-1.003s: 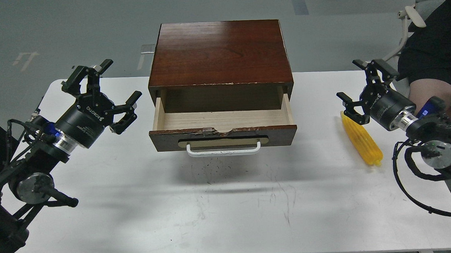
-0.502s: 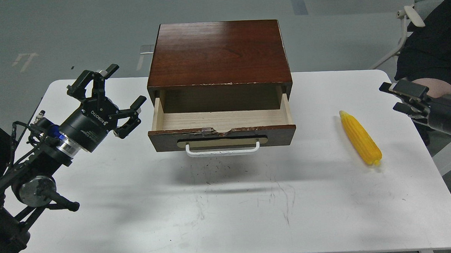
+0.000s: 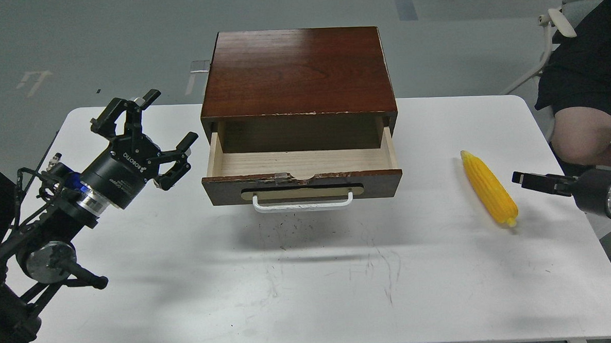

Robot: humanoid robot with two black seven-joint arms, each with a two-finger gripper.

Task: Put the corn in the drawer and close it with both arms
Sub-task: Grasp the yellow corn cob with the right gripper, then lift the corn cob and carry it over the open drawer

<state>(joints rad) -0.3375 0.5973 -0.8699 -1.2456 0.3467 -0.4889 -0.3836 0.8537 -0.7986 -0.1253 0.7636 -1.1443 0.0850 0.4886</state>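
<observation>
The yellow corn (image 3: 489,186) lies on the white table (image 3: 310,284), right of the cabinet, with nothing holding it. The drawer (image 3: 302,186) of the red-brown cabinet (image 3: 296,71) is pulled open; its pale wood interior holds nothing, and its white handle (image 3: 303,203) faces me. My left gripper (image 3: 170,118) is open and holds nothing, hovering just left of the drawer's left side. My right gripper (image 3: 523,178) is low at the table's right edge, a short way right of the corn's near end. It points left and is seen edge-on, so its fingers cannot be told apart.
A seated person (image 3: 585,77) in black, with a bare leg, is just beyond the table's right edge, close to my right arm. A chair armrest (image 3: 559,21) is behind them. The cabinet stands at the table's back middle.
My right gripper has drawn back from over the corn's far end to the right edge, dropped lower and turned edge-on. The left gripper shifted slightly right. The corn stayed put.
</observation>
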